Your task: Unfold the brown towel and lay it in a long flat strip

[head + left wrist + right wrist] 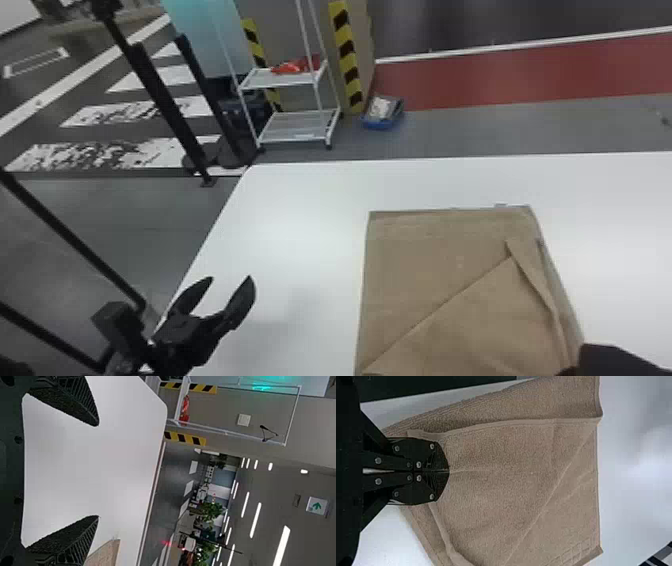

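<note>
Right claw (pixel 447 471) pinched closed on the brown towel (pixel 425 260), its two black fingers meeting over the cloth; below spreads the white counter (pixel 300 200), the towel lying folded on it toward the robot's right; a slanting flap (pixel 475 320) crosses the towel's upper layer, a narrow fold (pixel 530 265) beside it; the left claw (pixel 231 278), empty and wide open, hangs well apart from the cloth.

With one claw on the towel and nothing pinning the rest, the likeliest trouble is the whole bundle skidding over the smooth-looking counter instead of opening; a pinch through two layers, where one is wanted, would drag both and keep them stacked; a shallow bite could let the cloth slip free mid-pull; the flap, drawn askew, could twist the strip; the narrow fold may tuck under and leave a ridge.
</note>
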